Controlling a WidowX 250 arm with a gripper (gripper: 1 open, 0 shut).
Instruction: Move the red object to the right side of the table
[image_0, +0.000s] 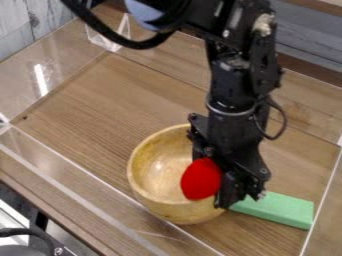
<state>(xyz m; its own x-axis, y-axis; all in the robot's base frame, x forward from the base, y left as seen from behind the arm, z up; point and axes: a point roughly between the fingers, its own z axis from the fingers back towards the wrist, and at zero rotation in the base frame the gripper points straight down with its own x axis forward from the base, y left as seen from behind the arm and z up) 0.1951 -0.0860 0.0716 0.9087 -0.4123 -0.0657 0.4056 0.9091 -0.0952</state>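
Note:
The red object (201, 178), a small bright-red ball, hangs at the tips of my gripper (218, 186) over the right inner side of a wooden bowl (158, 162). The gripper points straight down and looks shut on the red object, whose far side the dark fingers (241, 188) hide. The bowl's right rim sits against the fingers; whether they pinch it too cannot be told. All of this is at the front right of the table (94, 110).
A flat green rectangular block (275, 210) lies just right of the bowl, close to the fingers. Low clear acrylic walls (54, 75) border the table on the left and front. The arm (241, 70) rises towards the top of the view.

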